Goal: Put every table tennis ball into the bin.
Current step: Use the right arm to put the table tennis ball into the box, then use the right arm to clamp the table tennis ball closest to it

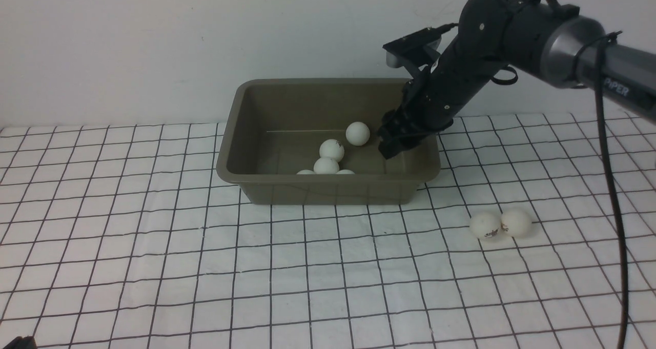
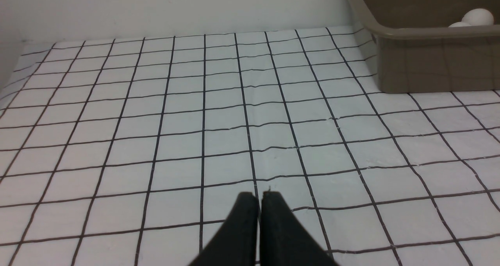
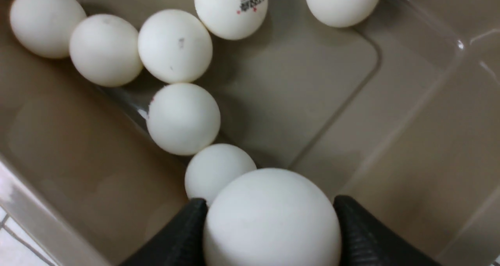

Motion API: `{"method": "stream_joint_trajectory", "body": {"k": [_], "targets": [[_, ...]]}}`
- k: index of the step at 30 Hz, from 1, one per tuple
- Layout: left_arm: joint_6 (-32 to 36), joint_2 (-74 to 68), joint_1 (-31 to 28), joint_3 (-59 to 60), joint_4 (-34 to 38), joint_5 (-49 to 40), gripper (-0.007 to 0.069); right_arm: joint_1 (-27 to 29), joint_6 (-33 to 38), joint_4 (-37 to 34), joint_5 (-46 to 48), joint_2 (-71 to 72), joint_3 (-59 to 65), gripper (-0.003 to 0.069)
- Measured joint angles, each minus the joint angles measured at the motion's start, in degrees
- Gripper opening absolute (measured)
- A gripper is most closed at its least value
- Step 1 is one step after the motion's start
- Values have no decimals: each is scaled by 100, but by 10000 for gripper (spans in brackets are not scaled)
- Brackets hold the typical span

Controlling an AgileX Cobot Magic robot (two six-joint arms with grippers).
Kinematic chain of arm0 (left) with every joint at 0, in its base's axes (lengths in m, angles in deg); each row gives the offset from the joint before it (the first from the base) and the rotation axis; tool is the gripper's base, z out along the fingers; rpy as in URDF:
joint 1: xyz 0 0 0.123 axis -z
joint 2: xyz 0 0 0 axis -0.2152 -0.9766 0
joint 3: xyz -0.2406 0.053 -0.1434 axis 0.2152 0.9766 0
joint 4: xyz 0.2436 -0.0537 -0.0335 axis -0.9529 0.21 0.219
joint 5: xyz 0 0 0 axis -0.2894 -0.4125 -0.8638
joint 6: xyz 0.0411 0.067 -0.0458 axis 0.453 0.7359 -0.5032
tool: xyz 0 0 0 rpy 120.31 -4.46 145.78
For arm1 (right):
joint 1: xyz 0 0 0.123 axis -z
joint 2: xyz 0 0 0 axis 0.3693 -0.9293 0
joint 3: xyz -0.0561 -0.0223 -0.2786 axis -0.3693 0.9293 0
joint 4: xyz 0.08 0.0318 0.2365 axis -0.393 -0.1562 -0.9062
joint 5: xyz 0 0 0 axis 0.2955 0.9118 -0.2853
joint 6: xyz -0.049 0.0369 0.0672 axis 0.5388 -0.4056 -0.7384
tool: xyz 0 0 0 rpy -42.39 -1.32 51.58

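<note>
Held ball [image 3: 269,219] is clamped between the right pincer's [image 3: 269,202] fingers, over the bin [image 1: 328,82] floor near its right end, with seven balls [image 3: 183,117] lying below. Drop height is hard to read from here; released too high, it could bounce off those balls or the sloping wall and clear the rim. The two loose balls [image 1: 485,225] on the bench [image 1: 154,267] touch, so gripping one may roll the other away.

Your front view: between arms, facing forward over table [image 1: 154,267], mid-range, whole bin [image 1: 328,187] visible. Left wrist view: low over table, catches only bin's near left corner. Right wrist view: very close, looking down into bin past table tennis ball [image 3: 271,227] in right gripper [image 3: 269,205]. All 3 share bin.
</note>
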Motion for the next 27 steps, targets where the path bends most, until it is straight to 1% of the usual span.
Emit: {"method": "stream_joint_trajectory", "body": {"k": [2,5,7,9,12,15,18,23,27], "targets": [[0,0,0,0,0,0,-4,0,0,-11,-23,0,0,408],[0,0,0,0,0,0,-4,0,0,-23,-67,0,0,471],[0,0,0,0,0,0,-4,0,0,-29,-67,0,0,490],[0,0,0,0,0,0,-4,0,-6,-24,-52,0,-40,494],[0,0,0,0,0,0,-4,6,-34,85,284,-6,-435,496],[0,0,0,0,0,0,-4,31,-190,490,852,1,-1137,496],[0,0,0,0,0,0,-4,127,-491,857,952,172,-1344,496],[0,0,0,0,0,0,-4,454,-624,1445,1022,1003,-741,496],[0,0,0,0,0,0,-4,928,-623,1564,1029,1688,201,496]]}}
